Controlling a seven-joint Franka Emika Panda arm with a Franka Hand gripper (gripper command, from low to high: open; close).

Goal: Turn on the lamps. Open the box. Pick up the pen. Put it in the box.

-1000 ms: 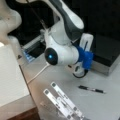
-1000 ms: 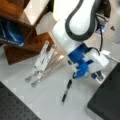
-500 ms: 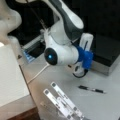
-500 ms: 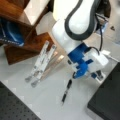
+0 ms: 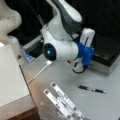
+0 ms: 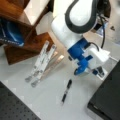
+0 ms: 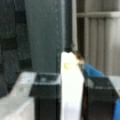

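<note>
Wrist view: two dark fingers [image 7: 46, 100] are seen with a white upright piece [image 7: 71, 87] between them; whether it is clamped cannot be told.
Gripper: it is seen in a front view [image 5: 79, 67] low beside the box's front edge, and in a front view [image 6: 100, 72] near the box's corner.
Box: the black lid [image 5: 107, 51] is seen being lifted open above silver-grey sides; a dark corner of it [image 6: 107, 100] is seen at a front view's bottom right.
Pen: it is seen lying on the grey table [image 5: 100, 105], untouched, in both front views [image 5: 91, 89] [image 6: 66, 90], apart from the gripper.
White strips [image 5: 63, 103] [image 6: 41, 63]: a parallel pair is seen near the pen.
</note>
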